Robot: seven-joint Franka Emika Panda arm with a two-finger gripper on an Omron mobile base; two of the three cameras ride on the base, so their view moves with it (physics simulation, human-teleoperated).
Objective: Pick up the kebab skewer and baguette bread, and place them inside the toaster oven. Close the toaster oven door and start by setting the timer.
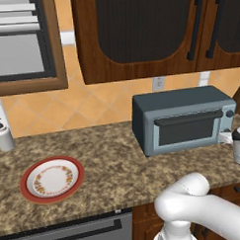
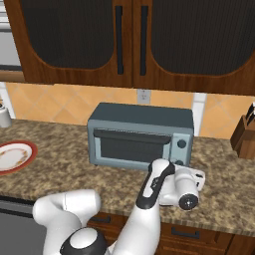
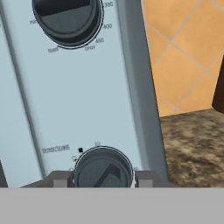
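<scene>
A: Toaster oven (image 1: pixel 184 120) condition?
B: Blue-grey box, upright on the granite counter against the tiled wall.
A: Toaster oven door (image 2: pixel 130 146)?
B: Shut; dark glass window, horizontal bar handle along its top. Two round knobs on the right-hand panel.

The arm (image 2: pixel 149 199) is reaching toward the knobs (image 2: pixel 182 144) at the right end of the toaster oven (image 2: pixel 139 133), its door (image 2: pixel 130 145) sitting shut, a plate (image 2: pixel 12 155) lying far left.
</scene>
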